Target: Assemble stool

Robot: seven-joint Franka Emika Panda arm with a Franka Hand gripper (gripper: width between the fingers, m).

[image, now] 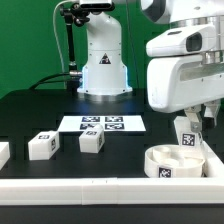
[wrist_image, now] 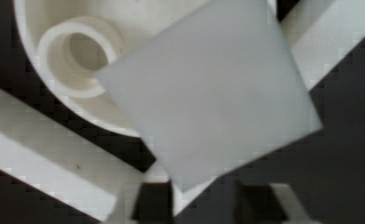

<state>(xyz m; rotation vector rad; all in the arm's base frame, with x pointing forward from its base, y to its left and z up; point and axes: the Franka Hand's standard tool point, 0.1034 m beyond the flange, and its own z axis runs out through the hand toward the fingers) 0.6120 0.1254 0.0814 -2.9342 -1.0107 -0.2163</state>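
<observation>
1. Starting nearest you, a white rail (image: 100, 188) edges the front of the black counter (image: 40, 110).
2. Just behind it, on the exterior view's right, the seat (image: 175, 160) lies hollow side up. The wrist view shows one round socket (wrist_image: 72, 50) empty.
3. Over the seat's far side the pincer (image: 190, 120) is opening on one leg (image: 187, 135), loosening its hold on the upper end, and the tagged body runs down toward the seat. In the wrist view that leg fills the middle of the picture, slanted across the seat. You cannot tell whether its lower end touches the seat yet.
4. Further back and well apart from the seat, two loose legs (image: 91, 141) sit on the counter toward the exterior view's left. A white block (image: 3, 153) is cut off by the edge; it may be another leg, but you cannot be sure.
5. Beyond them lies the marker board (image: 103, 124), and behind that the arm's base (image: 103, 65).
6. Judge the stool barely begun: the first leg is at the seat, though you cannot tell whether it stands in a socket, and every other leg remains to be fetched and fixed.
</observation>
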